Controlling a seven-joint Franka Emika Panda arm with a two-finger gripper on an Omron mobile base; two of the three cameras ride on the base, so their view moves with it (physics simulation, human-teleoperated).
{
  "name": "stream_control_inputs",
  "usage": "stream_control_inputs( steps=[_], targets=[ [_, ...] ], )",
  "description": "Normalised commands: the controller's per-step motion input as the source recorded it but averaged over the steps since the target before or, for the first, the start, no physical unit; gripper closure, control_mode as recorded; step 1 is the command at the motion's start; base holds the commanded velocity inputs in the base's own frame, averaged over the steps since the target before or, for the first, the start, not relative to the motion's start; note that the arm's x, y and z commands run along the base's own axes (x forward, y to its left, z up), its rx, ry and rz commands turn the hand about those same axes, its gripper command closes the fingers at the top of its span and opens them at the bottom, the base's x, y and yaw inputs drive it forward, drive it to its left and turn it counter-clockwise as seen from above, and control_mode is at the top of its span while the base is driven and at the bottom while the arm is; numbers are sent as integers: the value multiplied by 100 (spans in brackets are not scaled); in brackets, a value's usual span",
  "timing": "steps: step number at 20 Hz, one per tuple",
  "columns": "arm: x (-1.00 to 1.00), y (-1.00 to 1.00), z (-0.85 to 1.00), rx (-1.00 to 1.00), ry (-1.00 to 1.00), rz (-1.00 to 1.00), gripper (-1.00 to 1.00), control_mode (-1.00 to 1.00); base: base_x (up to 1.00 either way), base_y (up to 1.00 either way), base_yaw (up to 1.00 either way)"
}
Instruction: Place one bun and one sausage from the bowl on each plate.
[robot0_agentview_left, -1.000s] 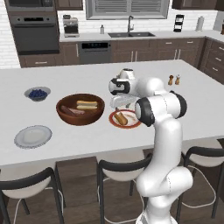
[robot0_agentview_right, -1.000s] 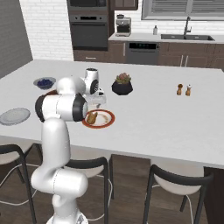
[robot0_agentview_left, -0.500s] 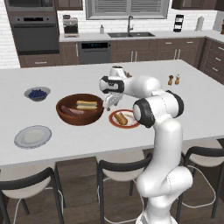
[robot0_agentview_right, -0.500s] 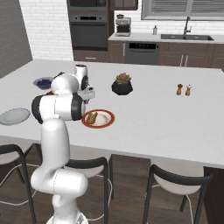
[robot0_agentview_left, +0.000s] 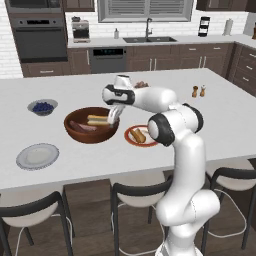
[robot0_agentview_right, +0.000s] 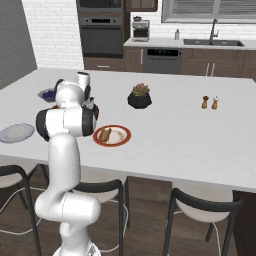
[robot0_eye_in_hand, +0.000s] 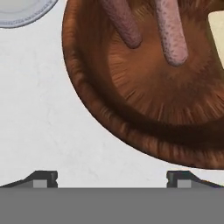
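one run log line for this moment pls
gripper: jaws open, empty | over bowl rim | bowl: two sausages, bun | red plate: bun | grey plate: bare

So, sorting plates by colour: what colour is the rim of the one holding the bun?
Orange-red rim, clearest in the right base view.

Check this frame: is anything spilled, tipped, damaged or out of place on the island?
Nothing stands out. The wooden bowl sits upright with sausages and a bun inside, the orange-rimmed plate holds a bun, the grey plate lies flat, and the open gripper hovers over the bowl.
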Motion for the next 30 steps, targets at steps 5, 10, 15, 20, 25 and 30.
stream_control_inputs(
  steps=[5, 10, 15, 20, 25, 30],
  targets=[
    [10, 54, 0, 15, -12, 15, -100, -100, 0, 0, 0],
    [32, 54, 0, 17, -19, 17, -100, -100, 0, 0, 0],
    [36, 46, 0, 17, -5, 11, -100, -100, 0, 0, 0],
    [33, 32, 0, 11, 0, 10, -100, -100, 0, 0, 0],
    [34, 2, 0, 6, 0, 4, -100, -100, 0, 0, 0],
    [14, 8, 0, 1, 0, 1, -100, -100, 0, 0, 0]
  ],
)
